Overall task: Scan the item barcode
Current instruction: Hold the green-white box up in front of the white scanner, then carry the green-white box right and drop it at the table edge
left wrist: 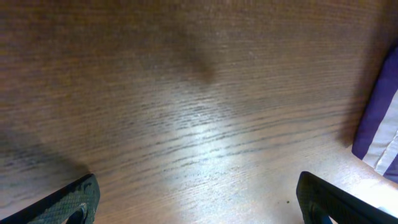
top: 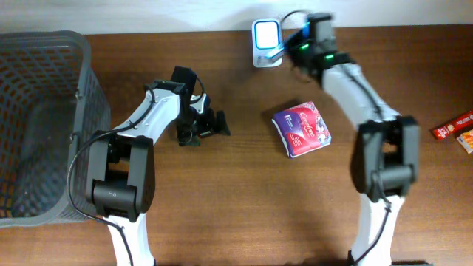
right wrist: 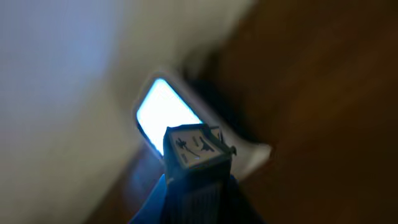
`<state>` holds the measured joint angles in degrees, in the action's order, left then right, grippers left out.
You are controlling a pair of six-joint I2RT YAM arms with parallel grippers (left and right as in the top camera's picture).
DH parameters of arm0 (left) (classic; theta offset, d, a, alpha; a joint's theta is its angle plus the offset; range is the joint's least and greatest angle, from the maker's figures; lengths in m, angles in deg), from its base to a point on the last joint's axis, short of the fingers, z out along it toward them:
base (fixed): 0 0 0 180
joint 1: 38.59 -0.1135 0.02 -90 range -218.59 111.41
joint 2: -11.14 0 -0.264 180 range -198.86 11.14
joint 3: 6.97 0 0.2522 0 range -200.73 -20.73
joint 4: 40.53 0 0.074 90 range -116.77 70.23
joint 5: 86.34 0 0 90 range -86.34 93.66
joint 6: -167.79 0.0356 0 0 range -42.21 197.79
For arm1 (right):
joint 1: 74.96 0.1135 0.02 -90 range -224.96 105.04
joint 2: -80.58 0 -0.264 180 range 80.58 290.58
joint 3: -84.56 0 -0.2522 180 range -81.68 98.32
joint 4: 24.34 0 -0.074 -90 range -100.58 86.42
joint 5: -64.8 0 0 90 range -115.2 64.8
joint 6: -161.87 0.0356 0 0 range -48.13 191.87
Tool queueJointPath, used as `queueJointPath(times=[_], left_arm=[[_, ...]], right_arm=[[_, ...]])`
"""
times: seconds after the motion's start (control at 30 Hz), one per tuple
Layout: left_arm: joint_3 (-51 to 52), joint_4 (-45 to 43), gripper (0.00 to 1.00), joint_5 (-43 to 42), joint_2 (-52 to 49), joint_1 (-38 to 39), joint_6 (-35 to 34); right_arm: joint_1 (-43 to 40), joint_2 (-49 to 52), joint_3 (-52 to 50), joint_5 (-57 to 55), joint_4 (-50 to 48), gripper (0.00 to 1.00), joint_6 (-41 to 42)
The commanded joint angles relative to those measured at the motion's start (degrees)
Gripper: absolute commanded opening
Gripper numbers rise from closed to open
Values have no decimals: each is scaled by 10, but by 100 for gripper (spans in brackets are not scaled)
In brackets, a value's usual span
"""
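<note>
Start nearest you: your left claw [top: 204, 131] hangs released, jaws wide, just over the bare counter [top: 244, 214], a little toward 9 o'clock from the middle. It has no part in this step, so leave it there. The purple packet [top: 301, 130] lies flat a little toward 3 o'clock from the middle. The red packets [top: 452, 127] sit at the 3 o'clock edge and the basket [top: 87, 81] at 9 o'clock. All of them are well apart from the work.

The work is at 12 o'clock, at the far edge. Your right claw [right wrist: 198, 202] is clenched on a small box [right wrist: 194, 149], gripping its sides, and the box stands up in front of the scanner [right wrist: 165, 112]. The scanner's lit window glows just behind the top end of the box.

The end face with dark markings points back at the wrist camera, not at the window. You cannot tell from here which face carries the barcode.

To do this well:
- Bring the box near the window without touching it.
- Roll the wrist slowly so each long side faces the light in turn, pausing on each.
- Hold the grip firm. The box looks light and stiff, and a loose pinch could let it twist or drop against the scanner's base.
- Centre the box on the glow; right now it covers only the window's lower corner.
</note>
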<state>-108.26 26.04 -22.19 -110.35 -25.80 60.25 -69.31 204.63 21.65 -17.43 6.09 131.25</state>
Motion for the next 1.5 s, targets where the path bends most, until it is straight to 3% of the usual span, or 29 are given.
queueJointPath(times=[0.0,0.1,0.17,0.23,0.3,0.37,0.4,0.43,0.47,0.5,0.63,0.73,0.8,0.87,0.9,0.93,1.0,1.13,1.17,1.27,1.33,1.43,1.47], left_arm=[[-2,0,99,4,13,1,5],[-2,0,99,4,13,1,5],[-2,0,99,4,13,1,5],[-2,0,99,4,13,1,5],[-2,0,99,4,13,1,5],[-2,0,99,4,13,1,5],[-2,0,99,4,13,1,5],[-2,0,99,4,13,1,5],[-2,0,99,4,13,1,5],[-2,0,99,4,13,1,5],[-2,0,99,4,13,1,5],[-2,0,99,4,13,1,5],[-2,-3,99,2,13,1,5],[-2,-11,99,0,13,2,-40],[-2,26,99,-9,13,4,-47],[-2,36,99,-62,13,11,-14],[-3,35,99,-75,15,29,-1],[-44,37,99,44,66,90,10],[-58,34,95,85,80,109,17],[-69,-8,100,189,80,158,139],[-69,-53,99,272,80,178,144],[-69,-99,100,225,78,182,146],[-69,-107,100,159,78,182,146]], right_arm=[[-136,-143,12,-5,100,9,-57],[-312,-159,11,-10,312,9,-67],[-409,-137,5,-72,429,5,-67],[-473,-121,-24,-143,438,7,-112],[-497,-104,-26,-138,419,12,-166],[-504,-91,-26,-140,389,26,-219],[-504,-91,-26,-140,374,51,-232],[-504,-91,-26,-140,368,68,-232],[-504,-91,-26,-140,362,90,-232],[-505,-92,-21,-123,362,99,-234],[-506,-144,27,108,433,99,-307],[-490,-200,27,207,520,99,-369],[-449,-205,27,193,604,99,-382],[-431,-205,27,170,610,99,-382],[-423,-205,27,170,610,99,-381],[-420,-205,27,170,609,99,-381],[-420,-205,27,170,609,99,-381],[-420,-205,27,170,609,99,-381],[-420,-205,27,170,609,98,-381],[-420,-205,27,170,609,99,-381],[-420,-205,27,170,609,98,-381],[-420,-205,27,170,609,99,-381],[-420,-205,27,170,609,99,-381]])
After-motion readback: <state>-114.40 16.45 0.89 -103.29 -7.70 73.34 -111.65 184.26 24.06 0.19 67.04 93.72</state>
